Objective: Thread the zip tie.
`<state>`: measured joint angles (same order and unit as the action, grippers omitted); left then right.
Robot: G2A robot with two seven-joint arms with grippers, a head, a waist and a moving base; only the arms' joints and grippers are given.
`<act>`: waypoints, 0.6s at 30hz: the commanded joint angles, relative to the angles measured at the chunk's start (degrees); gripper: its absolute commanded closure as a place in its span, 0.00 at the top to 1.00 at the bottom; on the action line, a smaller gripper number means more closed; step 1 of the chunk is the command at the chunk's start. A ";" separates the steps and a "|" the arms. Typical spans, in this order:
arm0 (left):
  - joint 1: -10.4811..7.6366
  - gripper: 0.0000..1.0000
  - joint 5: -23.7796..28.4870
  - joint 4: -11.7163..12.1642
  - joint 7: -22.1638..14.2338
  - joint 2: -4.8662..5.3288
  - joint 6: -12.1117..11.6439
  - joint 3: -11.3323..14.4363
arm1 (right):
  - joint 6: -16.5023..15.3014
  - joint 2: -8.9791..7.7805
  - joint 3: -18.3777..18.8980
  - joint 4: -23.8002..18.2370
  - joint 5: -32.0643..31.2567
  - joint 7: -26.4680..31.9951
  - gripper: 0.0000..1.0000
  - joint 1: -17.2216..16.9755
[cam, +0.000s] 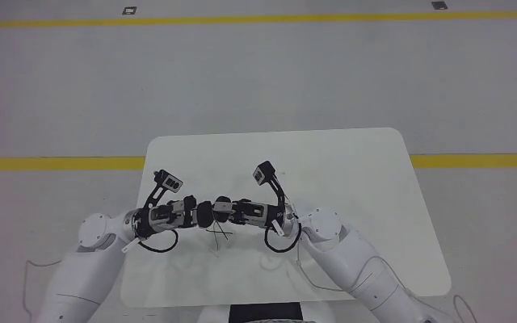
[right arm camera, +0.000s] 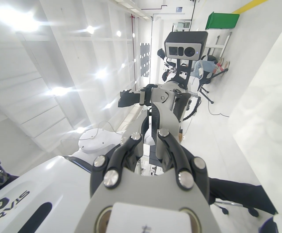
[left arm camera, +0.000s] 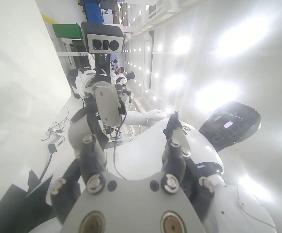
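My two arms meet nose to nose over the left part of the white table [cam: 363, 178]. The left gripper [cam: 202, 215] [left arm camera: 132, 123] stands open, its black-padded fingers [left arm camera: 173, 123] spread wide; one of those fingers [right arm camera: 127, 99] shows ahead in the right wrist view. The right gripper [cam: 223, 212] [right arm camera: 149, 125] has its fingers drawn close together, right in front of the left one. Thin black strands of the zip tie [cam: 218, 232] hang just below where the grippers meet, apparently from the right gripper. The tie's head is hidden.
A yellow floor line [cam: 73, 163] runs behind the table. A green bin [right arm camera: 221, 21] and cables on the floor [left arm camera: 55, 130] lie well away from it.
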<state>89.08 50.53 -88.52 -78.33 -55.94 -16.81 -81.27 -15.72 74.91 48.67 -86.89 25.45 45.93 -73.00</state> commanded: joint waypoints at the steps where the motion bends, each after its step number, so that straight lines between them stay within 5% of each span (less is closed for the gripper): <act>1: 0.00 0.32 -0.01 0.03 0.03 0.01 -0.05 0.01 | 0.15 -0.03 0.05 0.05 -0.45 -0.18 0.00 0.01; 18: 0.14 0.20 -0.17 0.28 0.19 0.13 -0.26 0.03 | 0.55 -0.07 -0.10 -0.31 -1.83 -0.60 0.00 -0.25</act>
<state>89.21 50.35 -88.24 -78.15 -55.82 -17.06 -81.24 -15.18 74.83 48.59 -87.22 23.64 45.31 -73.25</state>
